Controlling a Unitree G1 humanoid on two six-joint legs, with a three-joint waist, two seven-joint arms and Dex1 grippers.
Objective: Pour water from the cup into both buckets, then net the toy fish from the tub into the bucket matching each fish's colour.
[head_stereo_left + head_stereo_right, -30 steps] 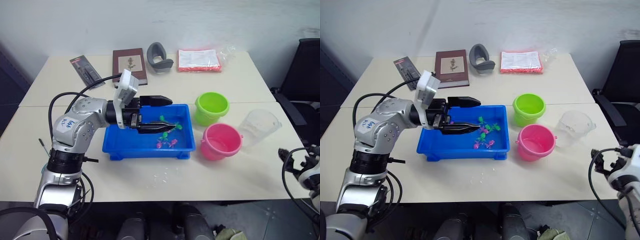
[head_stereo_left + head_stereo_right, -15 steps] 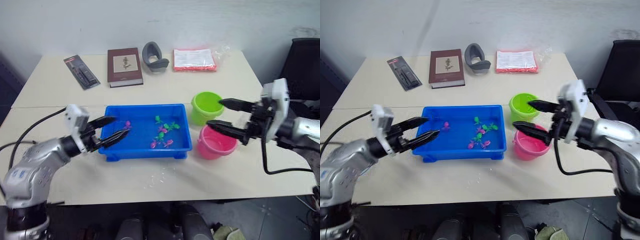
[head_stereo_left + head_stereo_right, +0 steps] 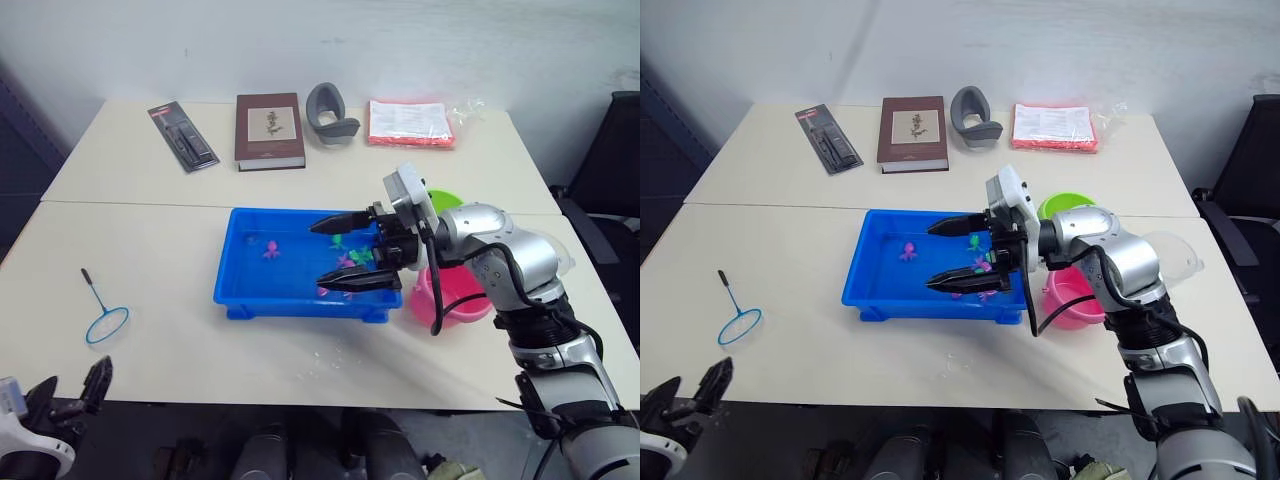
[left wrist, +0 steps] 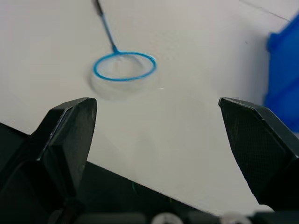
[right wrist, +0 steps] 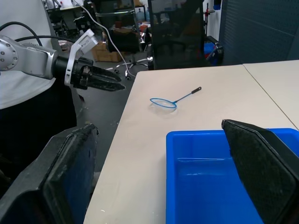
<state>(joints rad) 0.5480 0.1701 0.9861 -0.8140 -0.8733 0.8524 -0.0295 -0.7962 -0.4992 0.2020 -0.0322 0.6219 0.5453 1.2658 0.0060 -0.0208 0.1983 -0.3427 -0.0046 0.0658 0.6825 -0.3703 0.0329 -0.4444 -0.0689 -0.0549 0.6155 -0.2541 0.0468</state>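
No netting looks done: toy fish [image 3: 345,262] sit in the tub [image 3: 250,296] beneath the open, empty right gripper [image 3: 346,252]. The net [image 3: 105,318] lies untouched ahead of the open, empty left gripper [image 4: 159,135].

The shallow bright-blue rectangular plastic tub [image 3: 300,280] sits mid-desk [image 3: 160,240], with tiny green and pink plastic toy fish [image 3: 345,262] in its right half and one [image 3: 271,249] further left. The right end effector [image 3: 352,252] reaches over the tub's right part. Right of the tub stand the lime-green plastic bucket [image 3: 446,200], behind, and the hot-pink plastic bucket [image 3: 462,305], in front. The small blue-rimmed hand net [image 3: 103,314] lies well left of the tub. Along the back edge lie a dark flat package [image 3: 182,135], a maroon book [image 3: 270,130], a grey curved holder [image 3: 331,113] and a red-edged packet [image 3: 410,122].
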